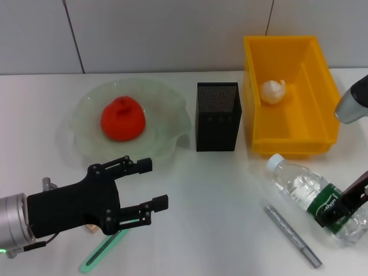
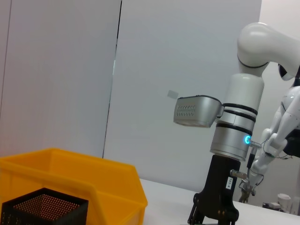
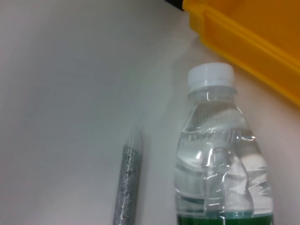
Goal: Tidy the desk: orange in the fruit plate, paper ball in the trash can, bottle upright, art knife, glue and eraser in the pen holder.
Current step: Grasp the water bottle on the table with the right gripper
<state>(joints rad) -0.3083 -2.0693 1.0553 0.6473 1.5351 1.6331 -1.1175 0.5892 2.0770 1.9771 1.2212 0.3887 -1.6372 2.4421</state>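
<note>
1. The bottle [image 1: 315, 196] is lying on its side at about 4 o'clock on the table [image 1: 218, 230], white cap pointing towards the yellow bin [image 1: 290, 138]; it is waiting to be stood upright, so I judge that to be the step in hand.
2. The right gripper [image 1: 339, 215] is sitting down over the bottle's green label; whether its fingers are closed on it I cannot tell.
3. A silver pen-like tool [image 1: 292, 236], probably the art knife, is lying just beside the bottle, towards 5 o'clock.
4. The paper ball [image 1: 272, 91] is resting in the yellow bin at 2 o'clock, and the orange [image 1: 122, 119] in the glass plate [image 1: 167, 103] at 10 o'clock.
5. The mesh pen holder [image 1: 217, 117] is standing between plate and bin.
6. The left gripper [image 1: 149, 185] is hovering at 8 o'clock, fingers spread and holding nothing, above a green stick-like object [image 1: 98, 256].
</note>
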